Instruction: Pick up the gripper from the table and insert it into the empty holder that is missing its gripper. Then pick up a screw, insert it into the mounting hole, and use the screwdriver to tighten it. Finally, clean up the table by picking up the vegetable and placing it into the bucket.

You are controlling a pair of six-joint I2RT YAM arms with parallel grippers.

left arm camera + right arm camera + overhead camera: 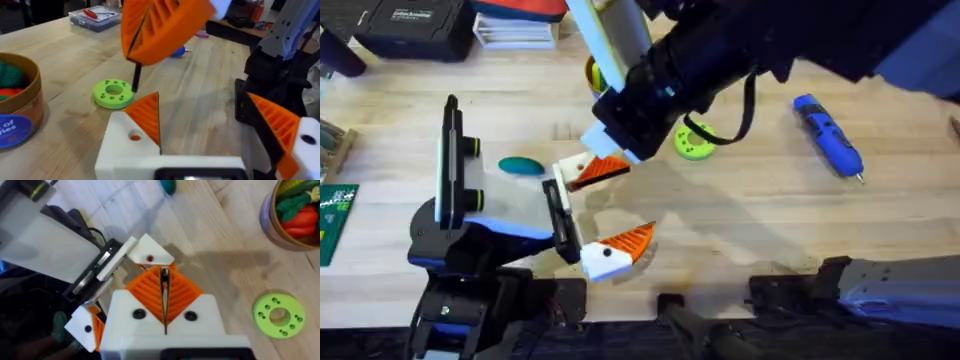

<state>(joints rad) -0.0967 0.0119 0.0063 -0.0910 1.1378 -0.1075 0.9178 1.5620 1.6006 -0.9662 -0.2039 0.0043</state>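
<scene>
Orange-padded right gripper (610, 165) fingers pressed together on thin dark pin | left gripper (588, 215) fingers apart | lower pin slowly, aligned over mounting hole (149, 258).

Lime-green disc with holes (695, 143) lies flat mid-table. Black case (412, 25) at far left corner, white slotted tray beside it. Green circuit board (334, 222) at left edge. Clear plastic box (95, 17) holds red item.

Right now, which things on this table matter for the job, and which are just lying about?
Part of the job:
- blue screwdriver
- teal vegetable
- bucket, already holding toy food
- right hand, pinching something thin and dark

Just lying about:
- lime-green disc
- black case
- green circuit board
</scene>
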